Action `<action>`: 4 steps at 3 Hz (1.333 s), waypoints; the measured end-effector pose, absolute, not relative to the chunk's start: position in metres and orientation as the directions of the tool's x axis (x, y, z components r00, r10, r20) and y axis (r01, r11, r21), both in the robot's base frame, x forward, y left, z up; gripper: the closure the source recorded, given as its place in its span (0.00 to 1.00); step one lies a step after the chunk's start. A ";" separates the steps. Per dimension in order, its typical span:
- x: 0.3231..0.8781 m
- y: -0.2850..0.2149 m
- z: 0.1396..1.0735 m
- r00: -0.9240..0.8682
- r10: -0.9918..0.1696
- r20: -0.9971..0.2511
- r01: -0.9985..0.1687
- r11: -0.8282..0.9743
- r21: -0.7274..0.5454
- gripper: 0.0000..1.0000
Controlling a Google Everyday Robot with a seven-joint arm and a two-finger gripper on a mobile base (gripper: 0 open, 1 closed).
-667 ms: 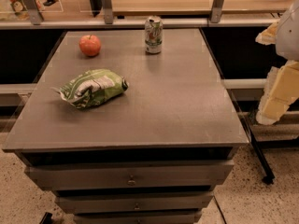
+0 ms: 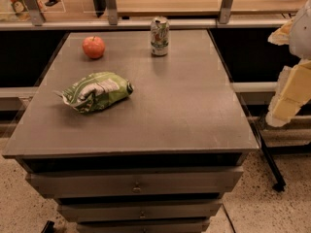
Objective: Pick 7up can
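Observation:
The 7up can [image 2: 159, 36] stands upright at the far edge of the grey table [image 2: 175, 110], a little right of its middle. It is white and green with a silver top. My gripper [image 2: 287, 97] is a cream-coloured part hanging off the table's right side, at the right edge of the view. It is well to the right of the can, nearer the camera, and holds nothing that I can see.
A red apple [image 2: 93, 47] sits at the far left of the table. A green and white chip bag [image 2: 96, 91] lies left of centre. A counter with metal posts [image 2: 111, 6] runs behind the table. Drawers [image 2: 133, 183] are below the front edge.

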State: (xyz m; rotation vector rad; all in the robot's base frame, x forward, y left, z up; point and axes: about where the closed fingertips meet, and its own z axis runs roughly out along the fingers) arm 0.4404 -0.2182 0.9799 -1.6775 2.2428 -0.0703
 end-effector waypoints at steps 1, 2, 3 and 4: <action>0.445 -0.227 0.983 -0.347 -0.875 -0.337 -0.879 0.429 -0.209 0.00; 0.451 -0.233 0.984 -0.491 -0.745 -0.452 -0.789 0.600 -0.131 0.00; 0.456 -0.240 0.989 -0.605 -0.607 -0.515 -0.662 0.743 -0.099 0.00; 0.462 -0.248 0.999 -0.689 -0.463 -0.557 -0.507 0.857 -0.085 0.00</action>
